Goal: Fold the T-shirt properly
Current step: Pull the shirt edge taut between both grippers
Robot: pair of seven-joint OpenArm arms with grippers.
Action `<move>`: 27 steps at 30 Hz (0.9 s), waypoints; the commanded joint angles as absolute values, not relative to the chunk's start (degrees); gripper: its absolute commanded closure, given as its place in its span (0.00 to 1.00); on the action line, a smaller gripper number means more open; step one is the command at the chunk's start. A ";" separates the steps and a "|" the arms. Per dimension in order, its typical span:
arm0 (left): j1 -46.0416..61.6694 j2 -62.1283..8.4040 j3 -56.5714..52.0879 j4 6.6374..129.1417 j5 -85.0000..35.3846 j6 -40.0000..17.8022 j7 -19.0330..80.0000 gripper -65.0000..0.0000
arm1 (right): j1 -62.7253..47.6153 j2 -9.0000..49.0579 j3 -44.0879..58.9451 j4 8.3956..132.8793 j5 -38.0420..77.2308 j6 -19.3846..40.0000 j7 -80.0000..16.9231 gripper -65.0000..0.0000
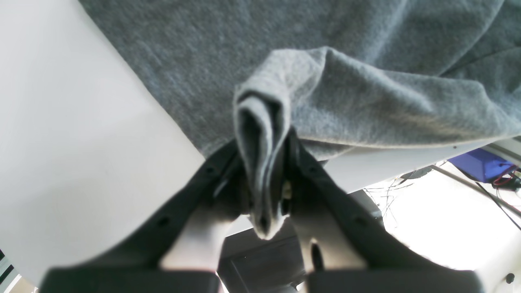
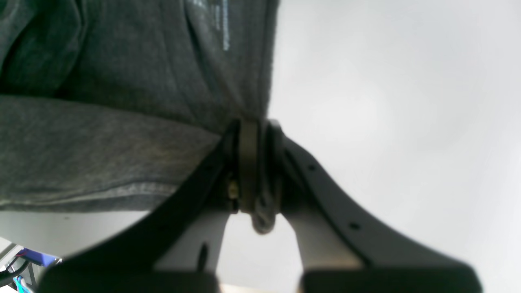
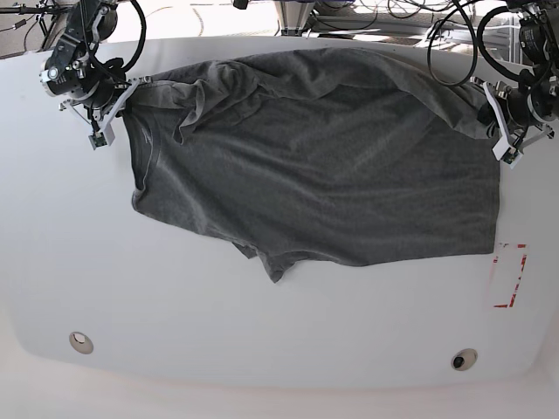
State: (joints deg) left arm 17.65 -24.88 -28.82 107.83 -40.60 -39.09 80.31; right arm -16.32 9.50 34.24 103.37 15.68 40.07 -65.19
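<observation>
The dark grey T-shirt (image 3: 323, 166) lies spread over the far half of the white table (image 3: 262, 323), with wrinkles along its far edge and a sleeve pointing toward the front. My left gripper (image 3: 491, 112) is at the shirt's right far corner, shut on a bunched fold of the T-shirt (image 1: 260, 134), which shows pinched between its black fingers (image 1: 309, 175). At the shirt's left far corner my right gripper (image 3: 125, 96) is shut on the T-shirt's edge (image 2: 260, 118), the cloth squeezed between its fingers (image 2: 285, 154).
A red-marked rectangle (image 3: 509, 276) is on the table at the front right. Two round holes (image 3: 80, 341) (image 3: 459, 360) sit near the front edge. Cables (image 3: 454, 35) and a frame lie behind the table's far edge.
</observation>
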 commanded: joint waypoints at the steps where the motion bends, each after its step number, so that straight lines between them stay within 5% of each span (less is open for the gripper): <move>1: 18.07 -27.30 -29.41 108.53 -41.10 -39.25 79.78 1.00 | -15.87 10.86 34.59 104.22 16.04 40.00 -64.84 1.00; 13: 18.95 -28.44 -29.41 108.53 -41.10 -39.34 79.96 1.00 | -15.43 10.95 34.42 104.84 16.13 40.00 -64.84 0.95; 17: 18.86 -28.44 -29.23 108.53 -41.10 -39.43 79.96 0.84 | -14.81 10.77 34.51 107.30 16.04 40.00 -65.45 0.66; 22: 18.86 -28.44 -29.32 108.88 -41.27 -39.43 79.96 0.41 | -14.55 10.59 34.51 110.46 16.13 40.00 -66.77 0.25; 24: 18.77 -28.44 -29.32 108.88 -41.27 -39.43 79.96 0.30 | -13.93 10.59 34.51 111.16 16.22 40.00 -66.77 0.16; 27: 18.68 -28.53 -29.32 108.88 -41.63 -39.52 80.00 0.28 | -11.74 10.59 34.51 111.08 16.13 40.00 -66.86 0.11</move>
State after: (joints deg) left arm 19.05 -27.20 -28.91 107.85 -40.82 -39.29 80.14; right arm -13.76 9.96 34.20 110.13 15.68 40.10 -67.37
